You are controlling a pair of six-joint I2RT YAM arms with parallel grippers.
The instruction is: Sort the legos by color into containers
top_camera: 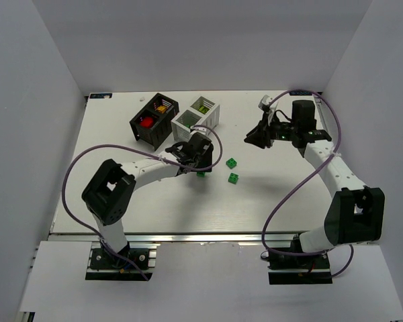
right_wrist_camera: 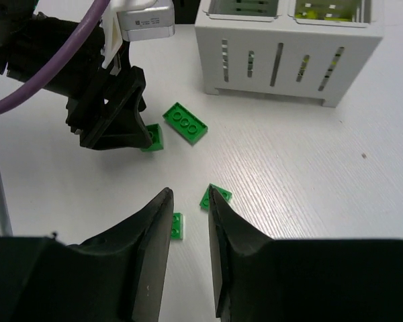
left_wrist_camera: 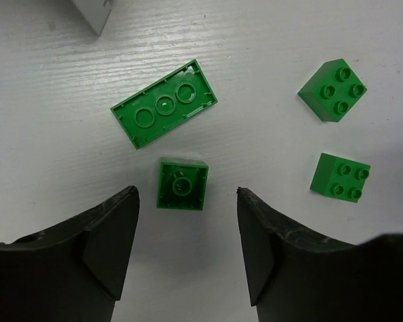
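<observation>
The left tool (left_wrist_camera: 187,201) is spread wide and holds nothing. Its two fingers stand on either side of a small green brick (left_wrist_camera: 182,184), which lies hollow side up on the tabletop (top_camera: 154,208), and neither touches it. The right tool (right_wrist_camera: 188,194) is open only a narrow slit, with nothing in it, toward the far right corner.

Just past the small brick lies a long green brick (left_wrist_camera: 164,104), also upside down and set at a slant. To their right are two square green bricks (left_wrist_camera: 332,90) (left_wrist_camera: 340,176) with studs up, slightly apart.

Near the far edge, left of the middle, the white rack (top_camera: 196,115) holds green and yellow-green pieces. The black rack (top_camera: 153,121) sits just beside it, holding a red piece and orange-yellow ones. The white rack's corner is close behind the long brick.
</observation>
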